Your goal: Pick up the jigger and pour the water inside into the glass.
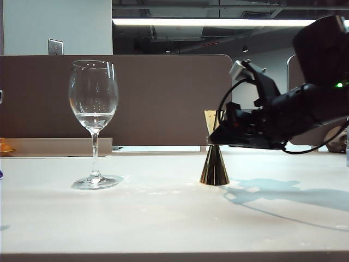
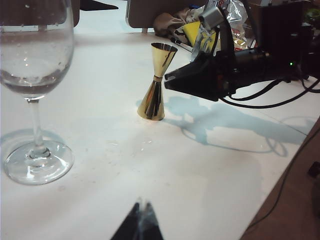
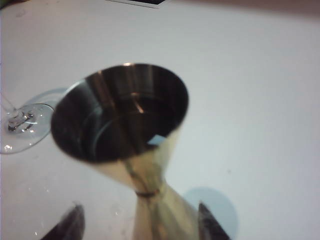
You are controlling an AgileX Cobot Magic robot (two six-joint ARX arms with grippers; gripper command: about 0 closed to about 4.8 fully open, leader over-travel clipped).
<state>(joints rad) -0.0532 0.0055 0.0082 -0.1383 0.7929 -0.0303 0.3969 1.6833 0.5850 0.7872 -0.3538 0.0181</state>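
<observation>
Right tool (image 3: 137,220) open around jigger (image 3: 125,130)

White table (image 1: 163,218) (matte) bears jigger (image 1: 214,166), glass (image 1: 94,123).

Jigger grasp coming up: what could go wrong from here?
The jigger is tall with a narrow waist, and the open right gripper straddles it; a finger bumping it could tip it and spill the water. Its smooth tapered metal may slip when squeezed. The glass stands well apart, so the carry could slosh.

Glossy gold metal jigger (image 2: 157,82), clear smooth glass (image 1: 94,123), matt white table (image 1: 163,218).
</observation>
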